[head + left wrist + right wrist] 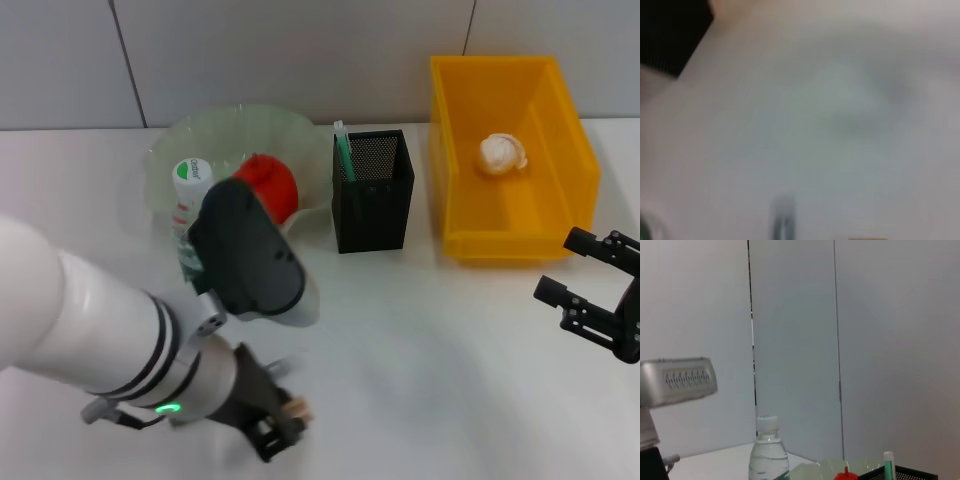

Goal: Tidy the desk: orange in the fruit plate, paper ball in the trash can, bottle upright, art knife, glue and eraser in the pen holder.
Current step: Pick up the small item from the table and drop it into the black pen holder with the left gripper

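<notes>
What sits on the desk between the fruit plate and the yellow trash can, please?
In the head view, the black mesh pen holder stands between the fruit plate and the trash can, a green-and-white item upright inside it.

One orange (270, 183), one bottle (190, 205), two grippers.

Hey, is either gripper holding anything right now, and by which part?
The left gripper pinches a small tan item, likely the eraser, by its end. The right gripper is open and empty.
</notes>
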Available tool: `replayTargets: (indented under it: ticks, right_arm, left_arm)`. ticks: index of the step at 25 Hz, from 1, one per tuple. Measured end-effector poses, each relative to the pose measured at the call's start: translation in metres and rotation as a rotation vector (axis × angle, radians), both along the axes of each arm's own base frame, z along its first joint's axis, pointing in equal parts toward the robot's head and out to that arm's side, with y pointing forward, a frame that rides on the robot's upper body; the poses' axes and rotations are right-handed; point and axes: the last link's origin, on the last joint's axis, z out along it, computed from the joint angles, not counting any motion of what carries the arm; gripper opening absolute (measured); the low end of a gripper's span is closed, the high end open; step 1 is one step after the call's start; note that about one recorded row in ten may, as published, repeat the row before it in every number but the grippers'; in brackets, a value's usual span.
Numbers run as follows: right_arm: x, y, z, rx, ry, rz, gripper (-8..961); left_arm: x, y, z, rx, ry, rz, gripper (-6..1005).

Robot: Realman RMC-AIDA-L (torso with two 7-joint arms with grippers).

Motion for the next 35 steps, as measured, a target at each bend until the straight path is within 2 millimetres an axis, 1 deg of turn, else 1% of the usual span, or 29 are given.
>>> replayTargets:
  ticks: [2, 6, 10, 11, 13, 15, 16, 21, 27, 31, 35]
  right_arm:
    - [0.000, 0.000, 0.000, 0.001, 0.000, 0.000, 694]
    - [0.000, 0.000, 0.000, 0.000, 0.002, -0.003, 694]
    - [0.001, -0.001, -0.001, 0.003, -0.002, -0.001, 693]
    - [0.002, -0.002, -0.001, 0.006, -0.005, -0.002, 693]
    - [0.002, -0.002, -0.001, 0.007, -0.005, -0.003, 693]
    - [0.003, -0.003, -0.001, 0.005, -0.007, -0.006, 693]
    - [0.005, -0.005, -0.001, 0.005, -0.010, -0.008, 693]
    - [0.008, -0.010, -0.002, 0.005, -0.013, -0.018, 693]
    - [0.015, -0.022, -0.001, 0.003, -0.009, -0.035, 693]
    - [0.015, -0.034, -0.001, -0.016, 0.008, -0.013, 694]
    - [0.016, -0.040, 0.000, -0.023, 0.011, -0.013, 694]
  left_arm:
    - [0.017, -0.004, 0.003, -0.008, -0.068, -0.031, 278]
    - [0.035, -0.006, 0.008, 0.005, -0.151, -0.073, 276]
    - [0.049, 0.001, 0.009, 0.057, -0.227, -0.116, 277]
    - [0.049, 0.001, 0.009, 0.057, -0.227, -0.116, 277]
    - [0.057, 0.010, 0.012, 0.111, -0.276, -0.144, 275]
    - [0.061, 0.013, 0.014, 0.131, -0.295, -0.154, 272]
    - [0.066, 0.017, 0.016, 0.164, -0.327, -0.172, 271]
    - [0.073, 0.025, 0.018, 0.210, -0.366, -0.215, 278]
    - [0.081, 0.033, 0.017, 0.269, -0.419, -0.274, 286]
    - [0.082, 0.042, 0.010, 0.294, -0.431, -0.299, 291]
    - [0.080, 0.053, 0.001, 0.306, -0.434, -0.297, 297]
